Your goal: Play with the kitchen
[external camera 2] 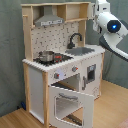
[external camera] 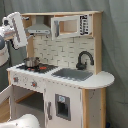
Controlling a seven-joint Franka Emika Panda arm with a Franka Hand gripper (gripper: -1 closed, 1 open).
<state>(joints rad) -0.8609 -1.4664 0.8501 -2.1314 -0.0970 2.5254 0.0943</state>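
The kitchen (external camera: 65,85) is a tall toy of white and light wood, seen in both exterior views. Its grey hood (external camera: 39,29) hangs over a stove carrying a metal pot (external camera: 31,62). The black faucet (external camera: 84,59) curves over the grey sink (external camera: 72,74). The windowed oven door (external camera 2: 70,101) hangs open, swung out sideways on its left edge. My white arm (external camera 2: 107,24) is raised in front of the kitchen at hood height. My gripper (external camera: 18,34) sits at the first exterior view's upper left and touches nothing.
A grey curtain (external camera 2: 10,45) hangs behind the kitchen (external camera 2: 55,65) and a wooden floor (external camera 2: 112,110) lies under it. An upper cabinet with a windowed door (external camera: 67,26) sits beside the hood. A white rounded part (external camera: 22,121) fills the first exterior view's lower left.
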